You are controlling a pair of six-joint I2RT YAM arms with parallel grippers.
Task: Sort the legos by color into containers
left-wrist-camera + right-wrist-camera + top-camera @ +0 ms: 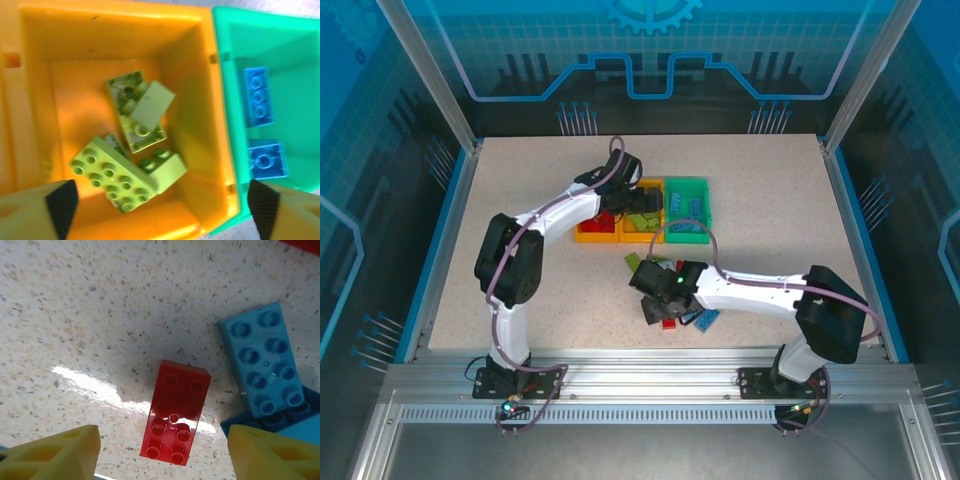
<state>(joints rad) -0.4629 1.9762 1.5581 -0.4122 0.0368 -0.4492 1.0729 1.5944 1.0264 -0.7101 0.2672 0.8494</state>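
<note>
**Two grippers, two stations: lime bin and loose red brick**

Item 1, left gripper point(162, 210): hangs over the middle orange-yellow bin point(115, 22) in the far row. Its fingers are spread wide with nothing between them. Several lime bricks point(112, 175) lie jumbled on the bin floor directly below. Just to the right is the green bin point(280, 40), which holds blue bricks point(258, 96).

Item 2, right gripper point(162, 450): is low over the table point(100, 300) at the loose pile, nearer than the bins. Its fingers are parted to either side of a red brick point(175, 412) that lies studs up. Neither finger touches the brick, so it is not held. A light-blue brick point(262, 365) lies just right of the red one, overlapping another blue piece.

Item 3, left orange-yellow bin point(597, 238): is at the left end of the row with red pieces inside, and is the likely destination for the red brick.

Step in hand, as judged: the lime delivery looks finished, and the red pick-up has been lined up but not yet made.

Next move calls for: closing squarely on the red brick's long sides without nudging the blue neighbour. The brick then has to be lifted and carried far and left, past the arm at the middle bin. That arm should clear away first.
</note>
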